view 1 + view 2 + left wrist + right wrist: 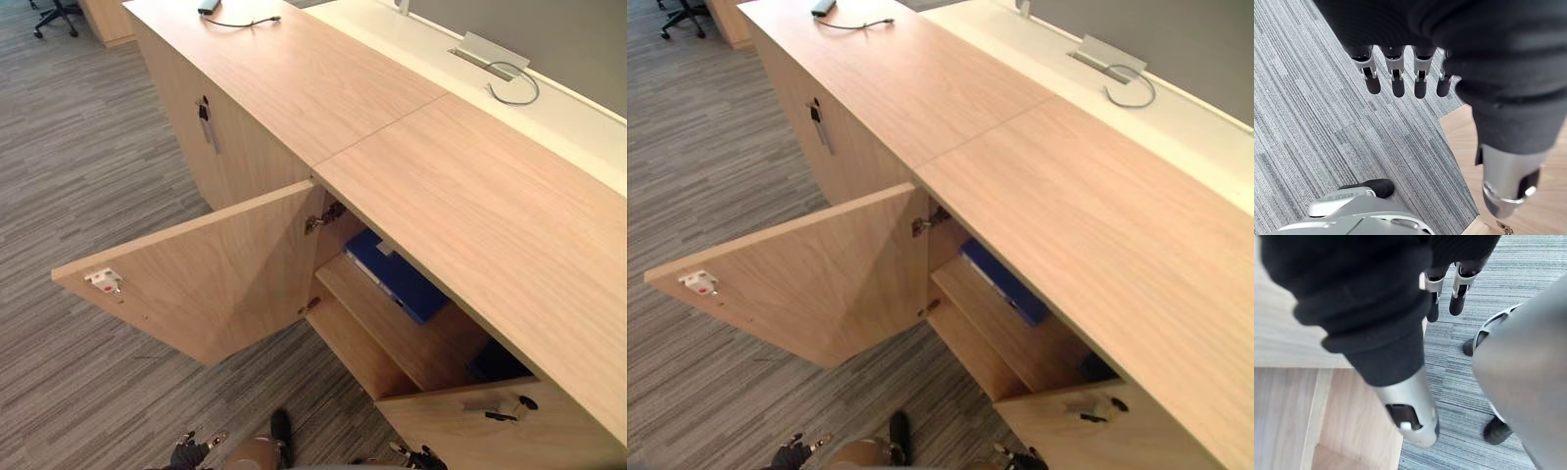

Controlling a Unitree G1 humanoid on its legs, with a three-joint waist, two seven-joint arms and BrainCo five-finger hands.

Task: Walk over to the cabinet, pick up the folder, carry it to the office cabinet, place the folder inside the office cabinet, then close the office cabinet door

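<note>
Showing left robot hand (pixel 1396 81) and right robot hand (pixel 1458 290) slack, empty; folder (pixel 397 274) shelved, door (pixel 206 284) wide: a glancing push might leave it ajar.

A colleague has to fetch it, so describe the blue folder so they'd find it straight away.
Find the long wooden cabinet and its door hanging open. Behind it, on the upper shelf, lies the folder: flat, bright blue against all the pale wood.
</note>
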